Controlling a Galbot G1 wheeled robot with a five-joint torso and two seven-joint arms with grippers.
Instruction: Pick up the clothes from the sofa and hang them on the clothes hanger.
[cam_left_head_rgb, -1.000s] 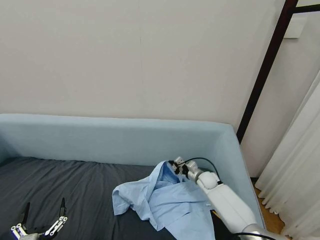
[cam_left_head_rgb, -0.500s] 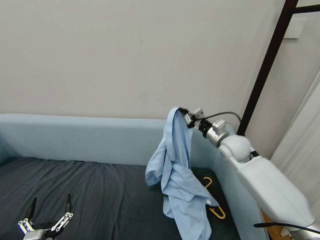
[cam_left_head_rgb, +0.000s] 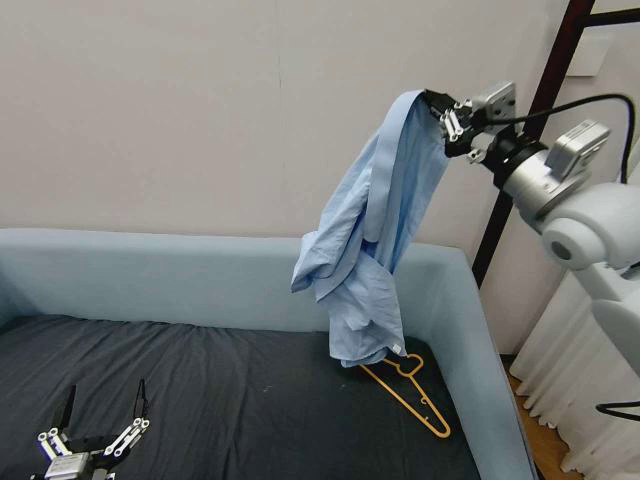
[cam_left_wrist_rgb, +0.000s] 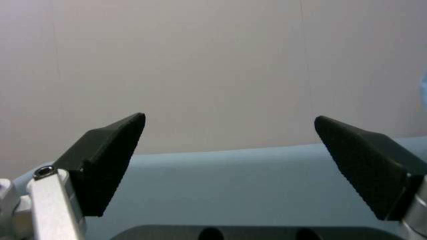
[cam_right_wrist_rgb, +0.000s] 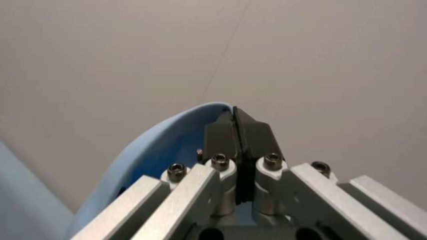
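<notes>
One light-blue shirt (cam_left_head_rgb: 372, 235) now hangs off the sofa (cam_left_head_rgb: 180, 285) seat, pinched at its top fold by our right hand (cam_left_head_rgb: 437, 104), whose fingers press together on the cloth at about one o'clock in the head view. Half a second ago we held it lower, level with the backrest top. The yellow hanger (cam_left_head_rgb: 412, 392) lies partly covered on the seat at five o'clock, near the hem. Our left hand (cam_left_head_rgb: 97, 443) sits spread wide at seven o'clock.

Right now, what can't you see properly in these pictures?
Head view: the shirt covers one end of the orange hanger.
Head view: the top edge cuts off the dark pole.
Right wrist view: the body of the right gripper hides the shirt below its jaws.
</notes>
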